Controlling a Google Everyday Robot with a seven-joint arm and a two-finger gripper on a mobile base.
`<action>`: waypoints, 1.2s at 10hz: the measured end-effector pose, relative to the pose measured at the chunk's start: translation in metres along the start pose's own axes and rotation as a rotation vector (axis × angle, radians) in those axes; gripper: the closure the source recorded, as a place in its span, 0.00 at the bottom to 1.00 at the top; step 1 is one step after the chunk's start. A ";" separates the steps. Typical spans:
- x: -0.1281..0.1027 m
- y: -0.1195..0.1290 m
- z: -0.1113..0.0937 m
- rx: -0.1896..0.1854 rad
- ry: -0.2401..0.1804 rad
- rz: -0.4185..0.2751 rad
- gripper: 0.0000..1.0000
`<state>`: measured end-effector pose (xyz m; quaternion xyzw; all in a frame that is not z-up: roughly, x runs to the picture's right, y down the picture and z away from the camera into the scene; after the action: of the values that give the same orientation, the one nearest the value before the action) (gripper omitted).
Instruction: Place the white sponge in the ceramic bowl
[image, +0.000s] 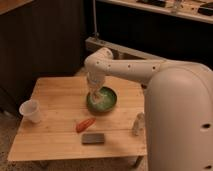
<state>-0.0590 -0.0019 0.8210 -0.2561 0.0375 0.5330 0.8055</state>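
A green ceramic bowl (102, 100) sits on the wooden table (55, 90), right of its middle. My gripper (97, 95) hangs straight down over the bowl's left half, low inside the rim. A pale whitish patch in the bowl by the fingertips may be the white sponge (102, 99); I cannot tell whether the gripper is holding it or whether it is lying in the bowl.
A white cup (30, 111) stands at the table's left edge. An orange-red object (85, 124) and a dark flat rectangle (93, 138) lie near the front. A small clear bottle (137, 125) stands at the right edge. My arm's white body (175, 115) fills the right side.
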 end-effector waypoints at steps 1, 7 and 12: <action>0.002 0.002 0.003 -0.016 -0.003 0.002 0.42; 0.008 -0.005 0.010 0.009 0.001 0.009 0.35; 0.013 -0.003 0.015 0.012 0.002 0.012 0.44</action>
<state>-0.0536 0.0147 0.8309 -0.2512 0.0430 0.5373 0.8039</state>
